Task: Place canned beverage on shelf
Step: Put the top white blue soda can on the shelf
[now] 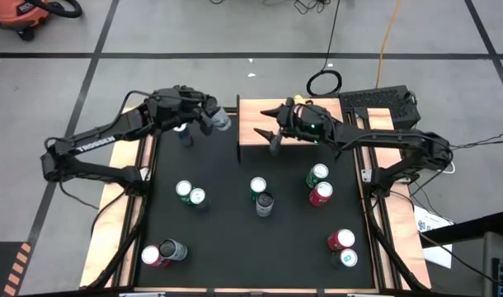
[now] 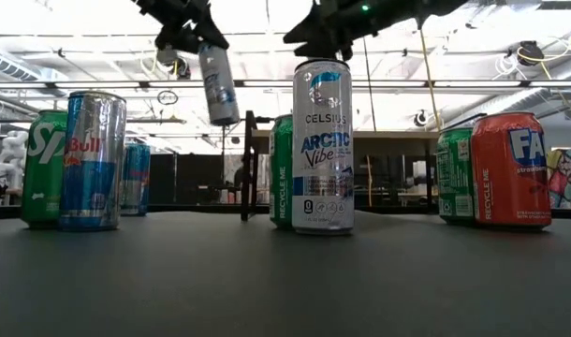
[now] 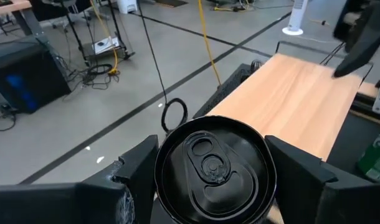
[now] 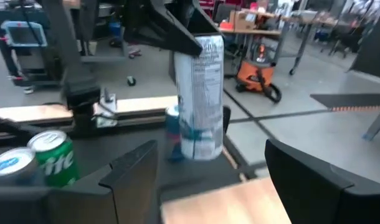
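A slim silver-and-blue can [image 2: 218, 84] hangs high over the table's far part, just left of the shelf, with my left gripper [image 1: 210, 115] shut on it. Its black top [image 3: 210, 167] fills the left wrist view, and its printed side [image 4: 201, 99] shows in the right wrist view. The shelf [image 1: 256, 124], a light wood plank on thin black legs, stands at the table's far middle. My right gripper [image 1: 270, 136] hovers open above the plank [image 4: 227, 205], with nothing between its fingers. My left gripper pinches the can's side wall just below the top rim [image 3: 162, 171] between its two fingers. They come from the table's left, slanting a little downward. The can hangs below them, tilted slightly, lifted clear of table and shelf.
Several other cans stand in pairs on the black table: Sprite [image 2: 44, 168] and Red Bull [image 2: 92, 159] at left, a tall Celsius [image 2: 323, 145] in the middle, a red Fanta [image 2: 510, 168] at right. Wooden side rails [image 1: 119, 214] border the table.
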You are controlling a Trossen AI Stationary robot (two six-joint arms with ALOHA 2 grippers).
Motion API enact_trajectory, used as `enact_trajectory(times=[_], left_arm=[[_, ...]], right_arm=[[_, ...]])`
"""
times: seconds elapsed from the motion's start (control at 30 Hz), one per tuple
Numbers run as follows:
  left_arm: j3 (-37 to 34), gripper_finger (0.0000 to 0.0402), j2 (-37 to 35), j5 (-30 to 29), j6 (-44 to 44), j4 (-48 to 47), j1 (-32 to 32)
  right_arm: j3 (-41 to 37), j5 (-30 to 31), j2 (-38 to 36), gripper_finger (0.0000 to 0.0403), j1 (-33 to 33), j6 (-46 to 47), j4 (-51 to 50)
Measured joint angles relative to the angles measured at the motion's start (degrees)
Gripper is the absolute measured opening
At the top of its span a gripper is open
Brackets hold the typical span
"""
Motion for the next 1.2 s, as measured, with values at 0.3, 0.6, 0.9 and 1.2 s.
enact_trajectory(times=[0.3,0.6,0.9,1.2], left_arm=[[8.0,0.0237,6.6,4.3,-0.4,-0.8,-0.9],[10.5,0.0237,9.9,4.5,0.0,1.5,-3.0],[10.6,0.0237,12.9,7.7,-0.6,6.3,-3.5],[10.6,0.0237,13.3,8.4,-0.4,9.4,-4.9]], right_arm=[[7.6,-5.9,5.5,0.0286,-1.0,-3.5,-0.1],[8.4,-5.9,7.0,0.0312,-1.3,-5.7,2.5],[8.4,-2.2,7.2,0.0351,-1.7,-4.0,3.8],[8.4,-1.7,7.2,0.0332,-2.8,-2.4,1.0]])
